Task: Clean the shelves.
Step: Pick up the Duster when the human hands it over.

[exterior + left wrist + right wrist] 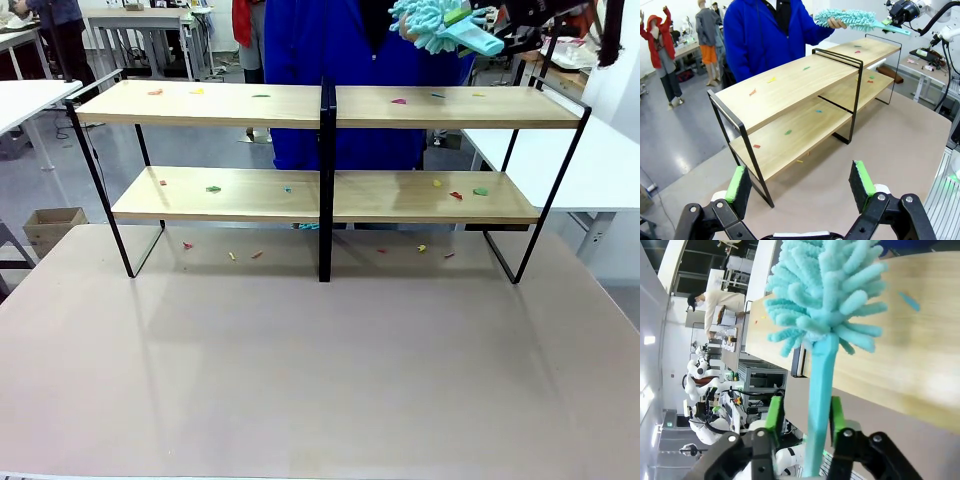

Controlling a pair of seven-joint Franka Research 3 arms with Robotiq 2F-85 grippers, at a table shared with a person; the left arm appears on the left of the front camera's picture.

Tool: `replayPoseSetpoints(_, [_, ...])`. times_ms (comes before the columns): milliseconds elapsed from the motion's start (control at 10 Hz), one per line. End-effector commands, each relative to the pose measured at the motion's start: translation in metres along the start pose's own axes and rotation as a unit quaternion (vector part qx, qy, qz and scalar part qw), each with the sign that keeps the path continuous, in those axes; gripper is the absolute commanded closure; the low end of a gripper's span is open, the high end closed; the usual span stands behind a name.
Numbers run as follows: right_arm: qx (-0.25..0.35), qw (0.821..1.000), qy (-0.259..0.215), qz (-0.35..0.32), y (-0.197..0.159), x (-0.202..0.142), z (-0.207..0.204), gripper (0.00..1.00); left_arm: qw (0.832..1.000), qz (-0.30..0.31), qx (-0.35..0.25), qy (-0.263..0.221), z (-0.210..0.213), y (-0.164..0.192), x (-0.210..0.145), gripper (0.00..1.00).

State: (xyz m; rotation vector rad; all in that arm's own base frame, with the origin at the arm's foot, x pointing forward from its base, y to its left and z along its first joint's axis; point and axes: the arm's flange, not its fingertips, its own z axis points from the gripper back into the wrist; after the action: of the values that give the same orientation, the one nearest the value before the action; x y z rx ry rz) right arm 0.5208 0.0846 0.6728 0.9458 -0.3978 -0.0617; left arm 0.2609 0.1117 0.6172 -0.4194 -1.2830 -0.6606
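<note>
Flanking a turquoise duster (830, 305) above the shelves' (250, 103) right half, my right jaws may grip it, I cannot tell. A person's hand (836, 23) holds its head. My left jaws gape open.

The shelves (250, 197) are standing on the beige bench (320, 380), small coloured scraps (213, 188) lying on all four boards and the bench beneath.

Two shelves (230, 103) units, four boards (230, 195), one duster (435, 25), one person (330, 40), left gripper (800, 182) and right gripper (802, 417).
</note>
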Motion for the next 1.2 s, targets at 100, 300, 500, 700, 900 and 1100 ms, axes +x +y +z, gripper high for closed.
replayPoseSetpoints(100, [-0.006, 1.000, 0.000, -0.014, 0.003, 0.002, 0.003, 1.00, 1.000, -0.003, -0.001, 0.004, 0.000, 0.000, 0.000, 0.00])
replayPoseSetpoints(300, [-0.008, 1.000, 0.001, -0.012, 0.002, 0.003, 0.002, 1.00, 1.000, -0.003, -0.001, 0.004, 0.000, 0.000, 0.000, 0.00])
replayPoseSetpoints(500, [-0.011, 1.000, 0.008, -0.009, 0.001, 0.003, 0.001, 1.00, 1.000, -0.003, -0.001, 0.004, 0.000, 0.000, 0.000, 0.00])
replayPoseSetpoints(700, [-0.003, 1.000, 0.020, 0.000, 0.000, 0.000, 0.010, 1.00, 1.000, -0.003, -0.001, 0.004, 0.000, 0.000, 0.000, 0.00])
replayPoseSetpoints(900, [-0.006, 0.997, 0.065, 0.052, 0.007, -0.023, 0.065, 1.00, 1.000, -0.003, -0.001, 0.004, 0.000, 0.000, 0.000, 0.00])
replayPoseSetpoints(1100, [-0.015, 0.987, 0.103, 0.126, 0.004, -0.072, 0.145, 1.00, 1.000, -0.003, -0.001, 0.004, 0.000, 0.000, 0.000, 0.00])
